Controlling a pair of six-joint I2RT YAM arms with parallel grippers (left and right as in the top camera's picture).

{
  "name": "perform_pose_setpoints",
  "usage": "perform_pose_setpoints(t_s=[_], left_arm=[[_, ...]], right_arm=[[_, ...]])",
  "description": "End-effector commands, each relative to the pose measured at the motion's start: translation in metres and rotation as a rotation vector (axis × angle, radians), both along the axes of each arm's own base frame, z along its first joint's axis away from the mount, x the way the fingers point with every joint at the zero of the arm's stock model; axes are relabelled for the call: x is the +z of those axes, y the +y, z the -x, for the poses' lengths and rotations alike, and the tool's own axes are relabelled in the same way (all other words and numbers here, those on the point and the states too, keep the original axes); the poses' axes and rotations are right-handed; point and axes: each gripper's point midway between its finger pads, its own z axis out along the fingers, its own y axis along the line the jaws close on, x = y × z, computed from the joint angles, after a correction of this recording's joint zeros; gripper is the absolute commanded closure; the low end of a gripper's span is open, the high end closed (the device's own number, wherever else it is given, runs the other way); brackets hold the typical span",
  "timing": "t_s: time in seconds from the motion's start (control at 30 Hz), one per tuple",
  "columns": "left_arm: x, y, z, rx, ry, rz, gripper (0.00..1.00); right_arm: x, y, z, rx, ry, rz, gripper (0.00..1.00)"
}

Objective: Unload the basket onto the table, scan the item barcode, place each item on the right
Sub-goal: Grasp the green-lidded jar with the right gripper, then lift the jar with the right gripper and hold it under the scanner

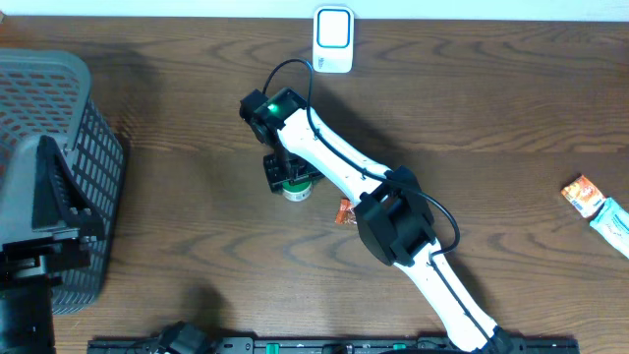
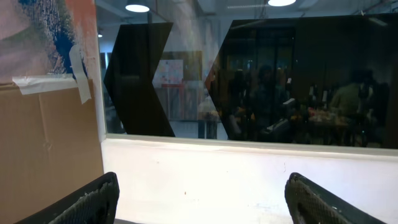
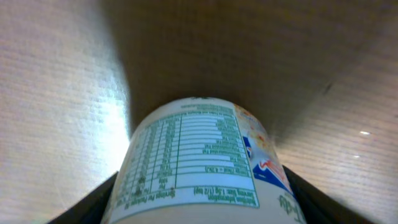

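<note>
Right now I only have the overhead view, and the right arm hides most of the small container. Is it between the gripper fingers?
Observer: Yes. In the right wrist view the container sits between the right gripper fingers, one on each side. They are gripping it.
Operator: Which face points at the wrist camera?
Observer: The nutrition table. No barcode shows on that side.
Operator: And the left gripper?
Observer: The left gripper is open and empty, aimed at a window across the room.

Bottle (image 3: pixel 200 163) label: nutr. table, txt too small to read.
</note>
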Motion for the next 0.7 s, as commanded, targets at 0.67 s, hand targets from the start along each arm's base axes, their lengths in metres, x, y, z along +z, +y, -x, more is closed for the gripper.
perform_pose_setpoints(t_s=[0.67], left_arm=[[-0.005,-0.002,-0.002,-0.003,0.011,0.0,0.14]], right_arm=[[0.115,-0.04,-0.027,-0.349,0.413,-0.605,0.41]])
